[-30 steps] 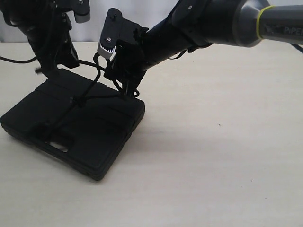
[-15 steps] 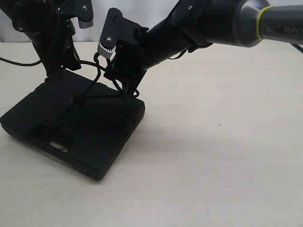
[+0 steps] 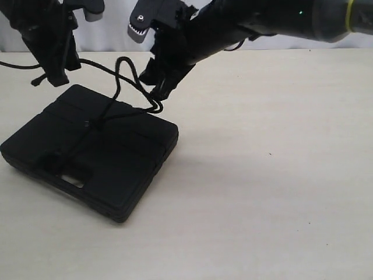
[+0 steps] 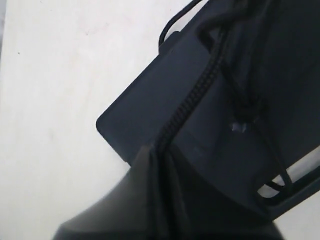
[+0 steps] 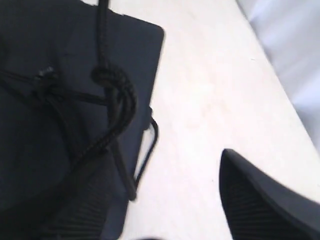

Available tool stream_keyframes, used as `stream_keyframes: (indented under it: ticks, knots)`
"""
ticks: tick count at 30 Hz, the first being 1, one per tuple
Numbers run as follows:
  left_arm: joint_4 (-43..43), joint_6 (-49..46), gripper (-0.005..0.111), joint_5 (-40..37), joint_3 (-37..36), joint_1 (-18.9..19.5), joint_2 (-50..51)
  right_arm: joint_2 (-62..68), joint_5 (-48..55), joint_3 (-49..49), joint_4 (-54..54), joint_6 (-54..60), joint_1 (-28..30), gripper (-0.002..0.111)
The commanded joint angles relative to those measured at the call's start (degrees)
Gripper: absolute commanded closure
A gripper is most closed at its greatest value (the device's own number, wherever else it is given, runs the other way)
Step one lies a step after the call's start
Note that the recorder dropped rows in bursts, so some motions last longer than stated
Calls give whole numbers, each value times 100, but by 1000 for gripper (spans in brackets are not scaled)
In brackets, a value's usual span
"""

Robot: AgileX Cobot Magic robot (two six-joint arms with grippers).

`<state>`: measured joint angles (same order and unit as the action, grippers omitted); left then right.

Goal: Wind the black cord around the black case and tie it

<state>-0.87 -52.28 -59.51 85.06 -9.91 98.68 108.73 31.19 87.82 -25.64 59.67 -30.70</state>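
The black case [image 3: 116, 169] lies flat at the table's left, handle cutout [image 3: 73, 181] toward the front. The black cord [image 3: 119, 70] crosses its lid, is knotted near the lid's middle [image 3: 93, 123], and loops up off the far edge. My left gripper [image 3: 55, 80] hangs above the case's far-left corner, shut on the cord [image 4: 200, 95], which runs out from between its fingers [image 4: 159, 150] to the case [image 4: 145, 105]. My right gripper [image 3: 162, 93] hovers over the far-right corner, open [image 5: 167, 160]; a cord loop [image 5: 117, 100] stands up above the case [image 5: 140, 50] beside one finger.
Bare beige tabletop [image 3: 262, 175] stretches right of and in front of the case. A white backdrop [image 3: 116, 41] stands behind the table's far edge. Both arms crowd the space above the case's far side.
Both grippers have risen from the case. The left one went up and left, drawing the cord with it. The right one lifted off the cord at the far-right corner.
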Motion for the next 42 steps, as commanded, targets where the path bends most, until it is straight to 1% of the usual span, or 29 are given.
stream_keyframes:
  ticks: [1,4,7,14,15,17,19,20,21,22,24,25,27,28,32,33,34,35,36,39,41,42]
  knots:
    - [-37,192,107,49,181,-12,-399,-328,30,10,1715,-1575,5,50]
    - [-37,432,107,306,263,-12,-656,-561,57,10,1646,-1691,5,50]
    - [124,464,107,547,261,-12,-940,-723,72,10,897,-1579,-70,50]
    - [356,464,107,490,261,-12,-1352,-456,112,-23,-505,83,-311,50]
    - [398,451,107,398,261,-12,-1352,-308,-72,-23,-1010,617,-417,50]
    - [525,451,107,280,261,-12,-1352,-183,-349,-23,-1312,997,-518,50]
    - [570,435,107,243,261,-12,-1339,-42,-811,-23,-1561,998,-619,50]
    - [603,435,107,238,261,-12,-1339,108,-1351,-23,-1917,1009,-683,50]
    - [603,435,107,188,261,-12,-1339,217,-1652,-23,-2074,1009,-682,50]
    - [603,435,107,160,261,-12,-1339,279,-1723,-12,-2085,1009,-682,52]
    - [603,435,107,149,261,-12,-1339,368,-1788,-12,-2085,1009,-682,59]
    - [603,435,107,149,261,-12,-1339,405,-1801,-12,-2192,1009,-682,66]
    - [603,435,107,159,261,-12,-1339,453,-1847,-12,-2357,1009,-682,76]
    - [603,435,107,132,261,-12,-1339,474,-1847,-12,-2357,1009,-682,79]
    - [814,435,106,158,261,-12,-1339,468,-1761,-12,-2357,1009,-682,104]
    - [892,435,104,156,261,-12,-1339,468,-1713,-12,-2357,1009,-682,104]
    - [944,435,98,156,261,-12,-1339,468,-1637,-12,-2357,1009,-682,104]
    - [954,446,91,156,261,-12,-1339,468,-1635,-12,-2357,982,-682,104]
    - [954,486,80,105,261,-12,-1339,424,-1646,-12,-2357,869,-682,104]
    - [838,608,59,54,261,-12,-1339,261,-1771,0,-2357,617,-627,104]
    - [484,850,50,54,265,-12,-1391,118,-1787,0,-2357,427,-515,104]
    - [284,1063,48,54,265,-12,-1422,66,-1787,0,-2357,258,-435,104]
